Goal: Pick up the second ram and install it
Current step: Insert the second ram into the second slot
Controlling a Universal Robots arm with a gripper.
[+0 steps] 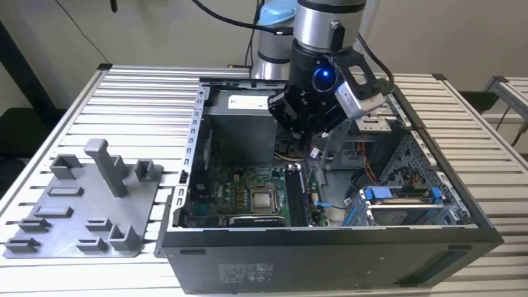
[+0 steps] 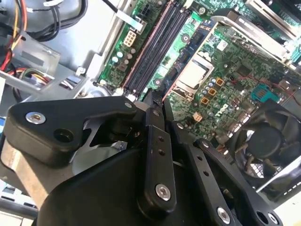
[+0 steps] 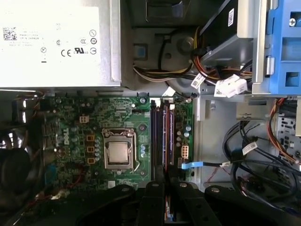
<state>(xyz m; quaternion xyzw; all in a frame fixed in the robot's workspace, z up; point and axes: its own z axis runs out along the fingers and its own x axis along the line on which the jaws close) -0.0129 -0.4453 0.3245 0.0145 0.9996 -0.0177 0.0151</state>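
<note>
At the lower left of the exterior view a grey holder tray [image 1: 83, 210] lies on the slatted table [image 1: 140, 93], just beside the open computer case [image 1: 330, 260]. Further up, in the middle of the frame, the gripper [image 1: 308, 137] hangs inside the case over the memory slots [image 3: 156, 136]. Its fingers [image 2: 155, 141] are drawn narrow and pinch the second ram [image 3: 164, 157], seen edge-on, above the green motherboard [image 3: 66, 141]. Behind, the arm [image 1: 326, 25] rises to the upper edge.

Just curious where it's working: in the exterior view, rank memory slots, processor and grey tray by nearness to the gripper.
1. Memory slots, right at the gripper.
2. Processor, beside the slots inside the case.
3. Grey tray, outside the case, exterior view's left.
</note>
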